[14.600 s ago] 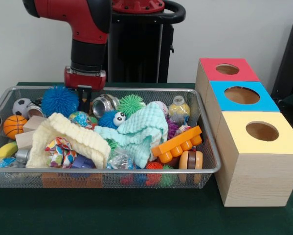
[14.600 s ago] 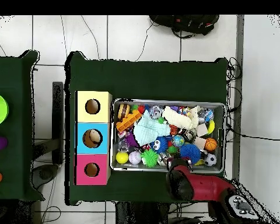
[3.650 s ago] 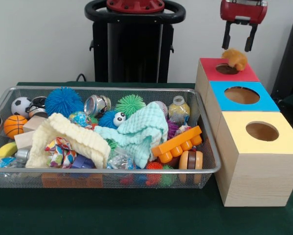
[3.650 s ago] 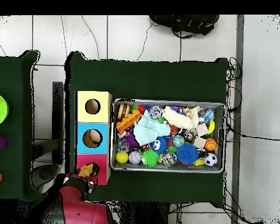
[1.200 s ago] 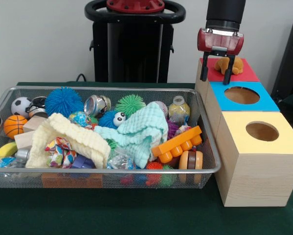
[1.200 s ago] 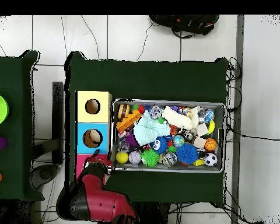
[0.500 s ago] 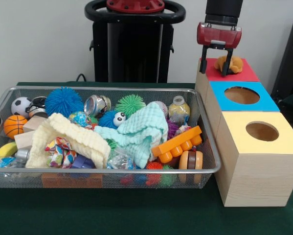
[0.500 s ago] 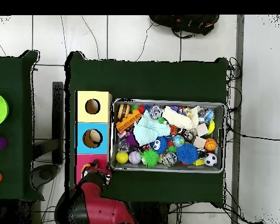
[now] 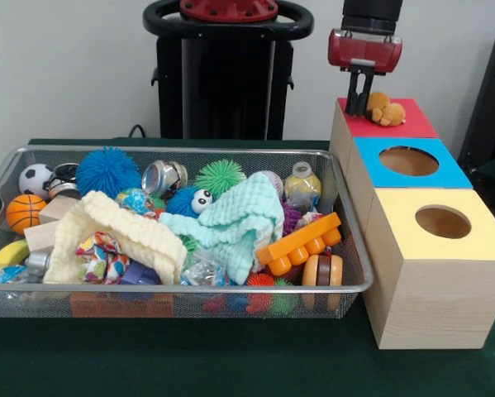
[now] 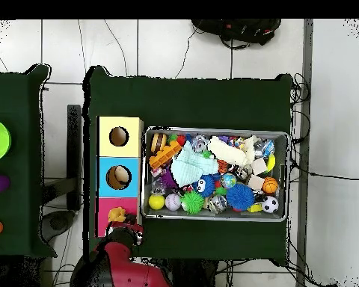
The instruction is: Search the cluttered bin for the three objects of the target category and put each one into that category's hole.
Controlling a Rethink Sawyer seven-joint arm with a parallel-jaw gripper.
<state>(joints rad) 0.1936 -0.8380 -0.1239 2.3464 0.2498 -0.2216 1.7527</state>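
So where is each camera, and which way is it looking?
Front view: it sits across the table from the robot, facing the wire bin and three boxes; the robot's hand hangs from the top, by the small orange toy on the red box.
Overhead view: it sits above the table looking straight down; the red arm shows at the bottom edge.
Both show the bin, the boxes and the orange toy on the red box, turned half round between views.

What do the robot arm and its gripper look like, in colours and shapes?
The gripper has a dark red, boxy housing with rounded corners and thin black fingers. Above it sits a black cylindrical wrist. From overhead, the arm is a bulky red shell with black parts.
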